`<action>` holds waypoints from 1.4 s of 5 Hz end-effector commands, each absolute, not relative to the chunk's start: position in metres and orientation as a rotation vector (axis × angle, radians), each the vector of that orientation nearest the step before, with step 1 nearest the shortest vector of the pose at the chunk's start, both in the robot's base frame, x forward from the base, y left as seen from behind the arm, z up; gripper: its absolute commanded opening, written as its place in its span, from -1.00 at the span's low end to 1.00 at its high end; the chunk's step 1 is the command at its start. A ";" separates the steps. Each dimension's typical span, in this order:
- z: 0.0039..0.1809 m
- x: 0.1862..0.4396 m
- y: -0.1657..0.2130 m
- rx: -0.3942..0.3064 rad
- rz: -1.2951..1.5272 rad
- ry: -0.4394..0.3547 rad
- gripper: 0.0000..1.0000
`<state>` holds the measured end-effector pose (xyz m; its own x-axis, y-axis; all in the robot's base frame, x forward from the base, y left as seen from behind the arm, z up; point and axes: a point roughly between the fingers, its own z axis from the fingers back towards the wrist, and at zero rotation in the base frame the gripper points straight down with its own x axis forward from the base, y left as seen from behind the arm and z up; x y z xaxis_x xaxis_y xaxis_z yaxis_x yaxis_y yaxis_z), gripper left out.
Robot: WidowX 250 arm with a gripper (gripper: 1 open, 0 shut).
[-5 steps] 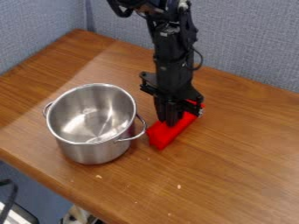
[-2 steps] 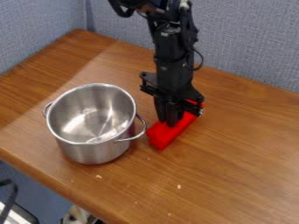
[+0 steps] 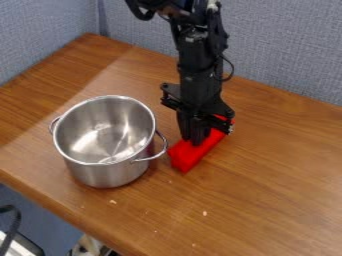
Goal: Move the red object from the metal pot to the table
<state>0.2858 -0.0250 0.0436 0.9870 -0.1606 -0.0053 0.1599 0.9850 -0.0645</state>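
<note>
The red object (image 3: 191,152) lies on the brown wooden table (image 3: 267,190), just right of the metal pot (image 3: 107,139). My gripper (image 3: 197,134) points straight down and is shut on the far end of the red object, whose near end rests on the tabletop. The shiny pot stands upright and shows only its bare steel inside. The black arm rises from the gripper toward the top of the view.
A blue-grey wall runs behind the table. The table's near edge cuts diagonally across the lower left, with the floor and some dark items below it. Bare wood lies to the right of and in front of the gripper.
</note>
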 end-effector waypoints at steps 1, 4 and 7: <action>0.035 0.277 -0.034 -0.069 -0.184 0.051 -1.00; 0.029 0.273 -0.038 -0.072 -0.184 0.070 -1.00; 0.026 0.270 -0.039 -0.067 -0.182 0.094 -1.00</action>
<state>0.2848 -0.0278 0.0424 0.9881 -0.1536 -0.0108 0.1526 0.9861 -0.0661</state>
